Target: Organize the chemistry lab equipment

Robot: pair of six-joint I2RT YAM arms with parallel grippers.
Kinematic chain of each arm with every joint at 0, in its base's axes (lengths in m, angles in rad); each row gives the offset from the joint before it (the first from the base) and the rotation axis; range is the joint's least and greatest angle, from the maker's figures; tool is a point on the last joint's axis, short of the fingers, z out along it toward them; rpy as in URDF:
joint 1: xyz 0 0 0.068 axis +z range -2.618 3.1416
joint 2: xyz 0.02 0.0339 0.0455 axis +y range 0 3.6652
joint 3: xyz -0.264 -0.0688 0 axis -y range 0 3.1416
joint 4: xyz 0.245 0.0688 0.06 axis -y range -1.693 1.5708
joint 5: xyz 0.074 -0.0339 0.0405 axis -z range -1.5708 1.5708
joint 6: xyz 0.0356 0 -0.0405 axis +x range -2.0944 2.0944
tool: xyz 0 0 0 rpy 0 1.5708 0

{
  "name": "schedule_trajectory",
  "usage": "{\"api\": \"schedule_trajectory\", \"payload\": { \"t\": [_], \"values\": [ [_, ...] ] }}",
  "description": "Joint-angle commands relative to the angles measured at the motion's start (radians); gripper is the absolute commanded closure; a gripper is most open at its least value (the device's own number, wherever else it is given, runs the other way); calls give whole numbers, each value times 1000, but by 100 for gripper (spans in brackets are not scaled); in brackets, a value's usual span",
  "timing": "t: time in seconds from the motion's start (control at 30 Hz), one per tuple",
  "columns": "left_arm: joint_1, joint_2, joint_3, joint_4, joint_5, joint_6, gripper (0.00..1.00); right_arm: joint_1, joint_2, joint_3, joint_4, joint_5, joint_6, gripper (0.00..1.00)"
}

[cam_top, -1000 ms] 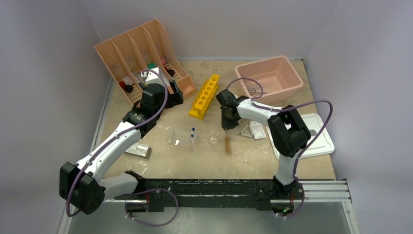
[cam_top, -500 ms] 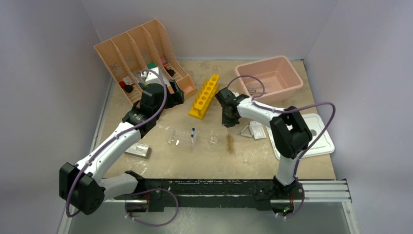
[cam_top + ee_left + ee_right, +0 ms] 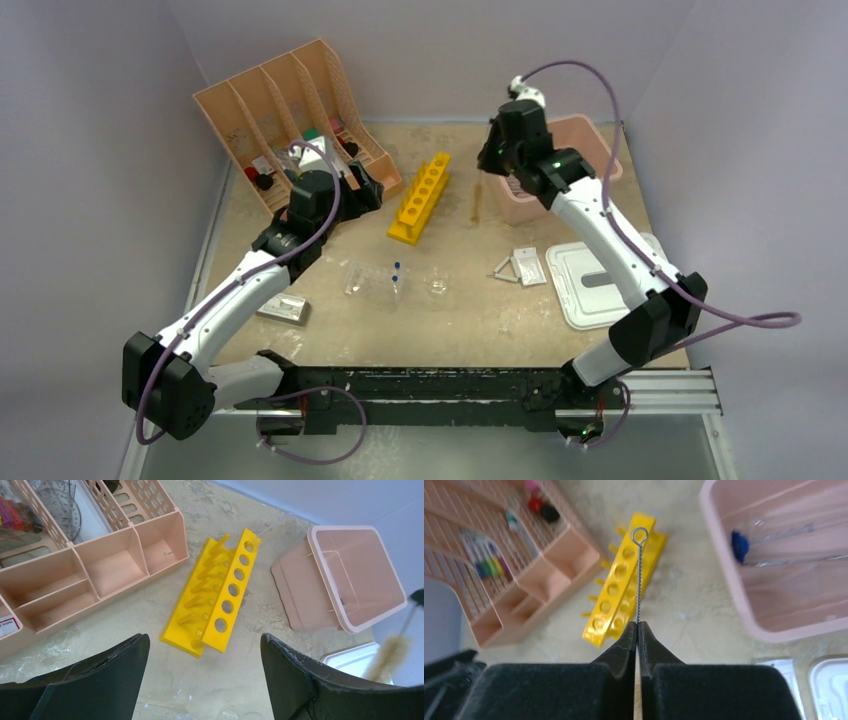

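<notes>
Right gripper (image 3: 638, 626) has raised the brush (image 3: 639, 575) toward upper right, clamped on its thin, light, probably springy wire stem; left gripper (image 3: 202, 647) stands wide, empty.

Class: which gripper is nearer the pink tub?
Right. The right gripper hangs at the pink tub's left rim; the left gripper sits left of the yellow rack, by the organizer.

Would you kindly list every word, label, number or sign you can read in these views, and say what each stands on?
No text is legible in any view.
White label in the peach organizer: tiny print, too small to read.
Small dark mark on the organizer's wall: too blurred to read.
</notes>
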Motion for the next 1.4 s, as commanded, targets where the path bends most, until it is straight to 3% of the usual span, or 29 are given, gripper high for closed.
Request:
{"api": "schedule_trajectory", "payload": {
  "t": [0.0,0.17,0.47,0.87,1.13,1.37],
  "values": [
    [9,-19,-27,65,3,-29,20,-112,-41,102,-2,40,-14,100],
    [9,-35,-46,75,5,-39,20,-194,26,220,-30,158,-28,100],
    [9,-76,-37,9,-48,-8,20,-356,197,347,-150,274,159,100],
    [9,-112,-36,-27,-132,62,19,-399,417,447,-263,298,393,100],
    [9,-96,-14,-50,-135,106,19,-402,444,362,-380,418,631,100],
    [9,-60,-2,-53,-137,117,19,-433,506,345,-433,400,732,100]
  ]
}}
